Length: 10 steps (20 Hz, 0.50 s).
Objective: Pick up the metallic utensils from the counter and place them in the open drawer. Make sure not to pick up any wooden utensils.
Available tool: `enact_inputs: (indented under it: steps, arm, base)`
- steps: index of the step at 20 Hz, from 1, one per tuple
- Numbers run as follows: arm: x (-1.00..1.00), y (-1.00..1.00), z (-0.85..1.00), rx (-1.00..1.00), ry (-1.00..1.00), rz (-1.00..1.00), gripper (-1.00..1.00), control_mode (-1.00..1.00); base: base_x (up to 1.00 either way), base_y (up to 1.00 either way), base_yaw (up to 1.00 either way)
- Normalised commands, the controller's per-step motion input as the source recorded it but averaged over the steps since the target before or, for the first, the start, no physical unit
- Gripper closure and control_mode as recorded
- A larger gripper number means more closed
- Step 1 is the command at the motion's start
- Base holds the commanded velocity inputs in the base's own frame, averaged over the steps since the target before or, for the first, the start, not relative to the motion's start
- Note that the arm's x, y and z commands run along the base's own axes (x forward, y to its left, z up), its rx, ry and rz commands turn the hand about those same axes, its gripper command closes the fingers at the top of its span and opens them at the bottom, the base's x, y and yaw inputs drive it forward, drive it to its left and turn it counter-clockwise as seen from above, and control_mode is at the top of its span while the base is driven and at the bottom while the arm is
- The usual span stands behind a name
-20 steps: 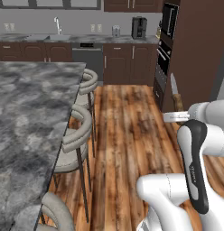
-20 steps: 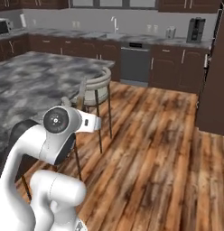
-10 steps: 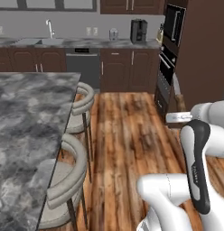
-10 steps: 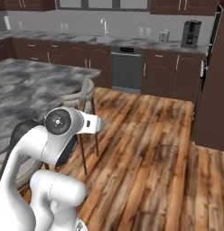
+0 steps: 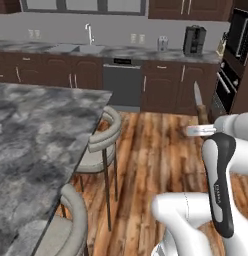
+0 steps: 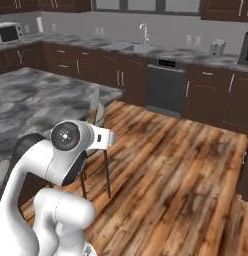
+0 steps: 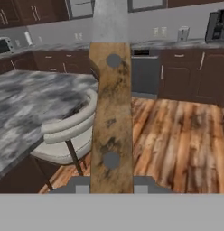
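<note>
In the left base view we see the knife [image 5: 198, 102] standing blade-up above the arm, over the wood floor and right of the counter [image 5: 31, 130]. In the hand view we find the gripper [image 7: 111, 187] clamped tight on its brown handle.

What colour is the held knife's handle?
Mottled brown wood with grey rivets on the knife, clearest in the hand view.

Knife [image 7: 111, 113] cut off at the top edge of the hand view, blade tip out of the picture; handle foot hidden between the fingers. Counter [image 5: 31, 135] cropped by the left and bottom edges of the left base view. Near stool [image 5: 61, 230] cut by the bottom edge, legs out of sight
</note>
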Motion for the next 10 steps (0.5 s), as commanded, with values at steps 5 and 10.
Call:
enact_inputs:
  steps: [5,10]
  arm:
    - [0.00,0.00,0.00,0.00,0.00,0.00,1.00,1.00]
    - [0.00,0.00,0.00,0.00,0.00,0.00,1.00,1.00]
  base:
    - [0.55,-0.96,0.55]
    - [-0.01,-0.80,0.74]
